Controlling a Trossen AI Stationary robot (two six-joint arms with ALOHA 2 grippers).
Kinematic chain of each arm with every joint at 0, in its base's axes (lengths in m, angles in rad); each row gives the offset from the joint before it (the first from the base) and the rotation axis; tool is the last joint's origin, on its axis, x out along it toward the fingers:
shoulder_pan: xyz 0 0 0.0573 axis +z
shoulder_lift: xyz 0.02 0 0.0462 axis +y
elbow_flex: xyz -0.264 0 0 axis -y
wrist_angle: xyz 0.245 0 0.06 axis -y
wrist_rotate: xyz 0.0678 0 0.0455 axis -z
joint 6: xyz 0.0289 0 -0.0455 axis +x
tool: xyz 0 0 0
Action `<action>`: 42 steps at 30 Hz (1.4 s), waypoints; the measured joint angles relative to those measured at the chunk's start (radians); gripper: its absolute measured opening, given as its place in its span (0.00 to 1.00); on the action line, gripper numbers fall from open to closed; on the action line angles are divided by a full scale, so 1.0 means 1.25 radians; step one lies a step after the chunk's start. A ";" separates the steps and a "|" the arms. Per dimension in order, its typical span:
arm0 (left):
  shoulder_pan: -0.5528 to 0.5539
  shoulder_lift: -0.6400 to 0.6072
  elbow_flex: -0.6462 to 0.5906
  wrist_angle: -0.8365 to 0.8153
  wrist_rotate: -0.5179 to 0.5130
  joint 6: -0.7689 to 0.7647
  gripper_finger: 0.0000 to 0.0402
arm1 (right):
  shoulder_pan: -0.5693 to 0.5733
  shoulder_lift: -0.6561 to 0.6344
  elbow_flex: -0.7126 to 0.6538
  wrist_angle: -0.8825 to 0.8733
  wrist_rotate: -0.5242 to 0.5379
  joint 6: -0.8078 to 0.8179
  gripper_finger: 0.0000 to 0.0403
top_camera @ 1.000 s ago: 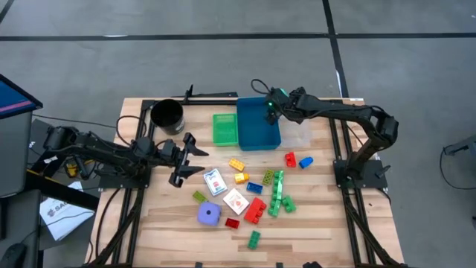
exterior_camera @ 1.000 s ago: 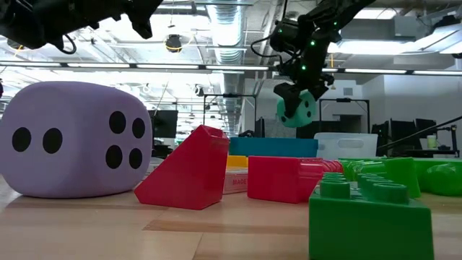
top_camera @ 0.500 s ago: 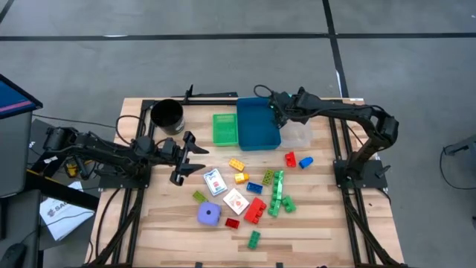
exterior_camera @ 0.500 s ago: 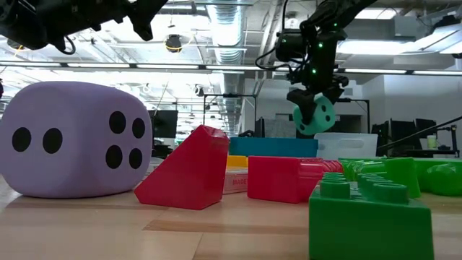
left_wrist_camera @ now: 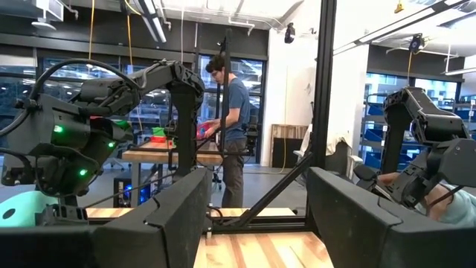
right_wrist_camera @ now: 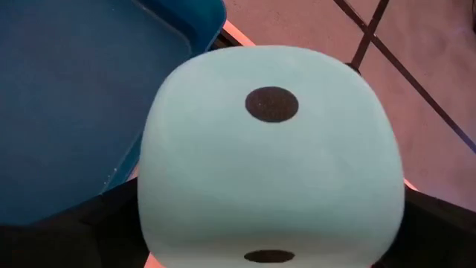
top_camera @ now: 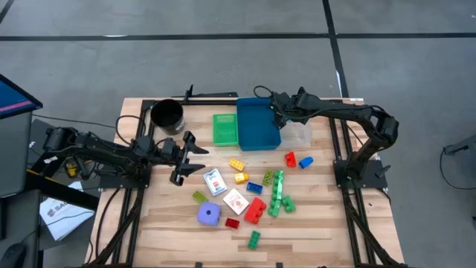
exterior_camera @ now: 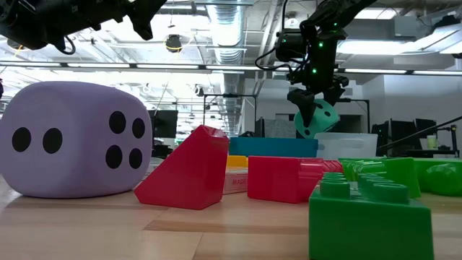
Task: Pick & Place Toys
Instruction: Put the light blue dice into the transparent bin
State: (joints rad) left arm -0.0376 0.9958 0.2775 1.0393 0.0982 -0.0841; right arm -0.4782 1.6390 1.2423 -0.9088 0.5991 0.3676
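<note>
at the tabletop's (top_camera: 171, 223) near edge, around 6 o'clock, a green plastic building brick (top_camera: 254, 239) is lying alone, with a purple foam die (top_camera: 209, 214) and a small red brick (top_camera: 232, 222) just beyond it. further in, the centre is holding a loose cluster: a red wedge brick (top_camera: 256, 209), a chain of green bricks (top_camera: 277, 194), two small white card packs (top_camera: 215, 182), yellow bricks (top_camera: 237, 164) and a blue brick (top_camera: 254, 187). at 9 o'clock the left tool (top_camera: 195, 161) is hovering over bare wood beside the card packs, its fingers standing apart and holding nothing. toward 2 o'clock a red brick (top_camera: 290, 158) and a blue brick (top_camera: 306, 161) are sitting together. at the far edge, about 12 o'clock, a black round cup (top_camera: 167, 115), a green plastic tray (top_camera: 224, 128), a blue plastic tray (top_camera: 258, 124) and a clear tray (top_camera: 299, 135) are standing in a row. the right tool (exterior_camera: 316, 101) is hanging above the blue tray's far right corner, with the cyan foam die (right_wrist_camera: 271, 156) sitting between its spread fingers; whether they are gripping it i cannot tell.
</note>
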 joint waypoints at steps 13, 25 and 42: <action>0.000 0.000 0.000 0.001 0.000 0.000 0.56 | 0.000 0.000 0.000 -0.003 -0.040 -0.006 0.99; 0.000 0.000 0.000 0.001 0.000 0.000 0.56 | -0.013 0.000 0.000 -0.062 -0.049 -0.005 0.99; 0.000 0.000 0.000 0.001 0.000 0.000 0.56 | 0.027 0.001 -0.001 -0.077 0.041 -0.193 0.99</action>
State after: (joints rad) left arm -0.0376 0.9958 0.2775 1.0409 0.0982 -0.0837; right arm -0.4446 1.6405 1.2415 -1.0054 0.6500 0.1266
